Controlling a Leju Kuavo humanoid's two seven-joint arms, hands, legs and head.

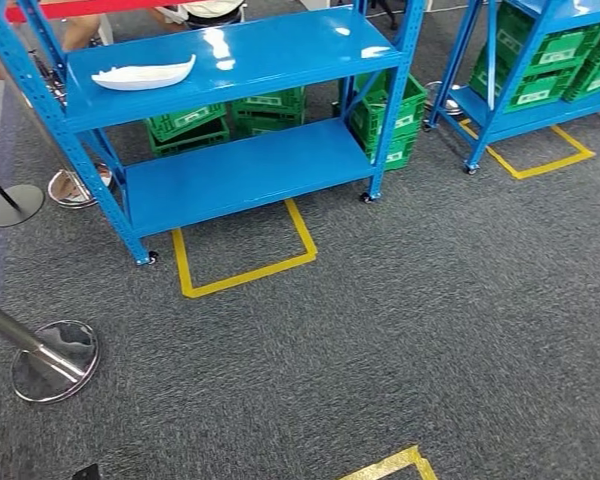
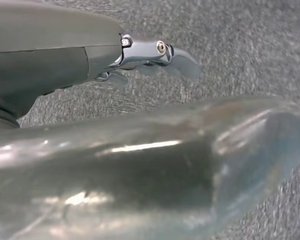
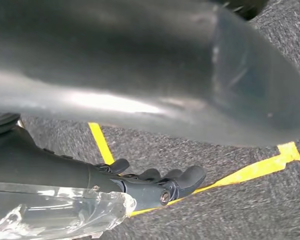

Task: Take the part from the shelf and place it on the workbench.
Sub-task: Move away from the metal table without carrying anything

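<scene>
Head view: long white curved plastic part (image 1: 143,74) lying flat at the left of the upper deck of the blue steel shelf (image 1: 236,70); green slatted crates (image 1: 268,108) behind the lower deck; yellow tape outline (image 1: 240,262) on grey carpet (image 1: 433,320).

Left wrist view: left hand (image 2: 148,55) above carpet, fingers extended, holding nothing.

Right wrist view: right hand (image 3: 156,182) above yellow tape, fingers loosely extended, holding nothing.

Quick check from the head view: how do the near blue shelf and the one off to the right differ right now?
The near shelf carries the white part on its top level, and its lower level is bare; the right shelf is stacked with green crates. The near shelf shows nearly whole, the right shelf is cut off at the frame edge. Both are blue and stand by yellow floor tape.
</scene>
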